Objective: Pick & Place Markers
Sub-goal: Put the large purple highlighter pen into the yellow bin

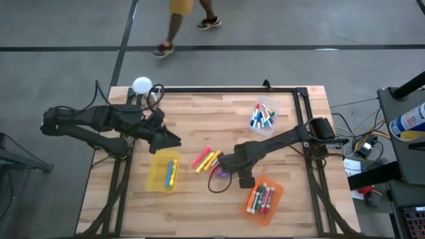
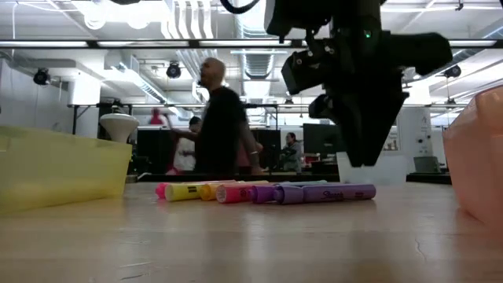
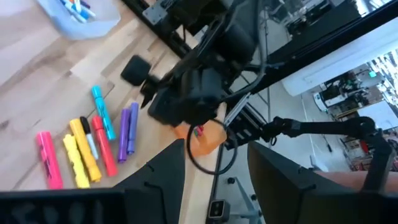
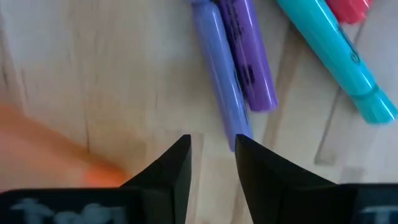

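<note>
high view: right gripper (image 1: 224,167) is hovering over loose markers (image 1: 207,159) mid-table; left gripper (image 1: 171,141) is waiting above the yellow bin (image 1: 157,178), which is holding yellow and blue markers. the clear bin (image 1: 263,116) is holding blue, red and white ones; the orange bin (image 1: 277,196), orange, red and green.

low view: markers are lying in a row on the table (image 2: 251,244).

left wrist view: left fingers (image 3: 163,175) are standing spread, empty.

right wrist view: right fingers (image 4: 176,163), narrowly parted and empty, are sitting beside the purple marker's (image 4: 221,81) tip; closing there risks missing or flicking it into its neighbour.
</note>
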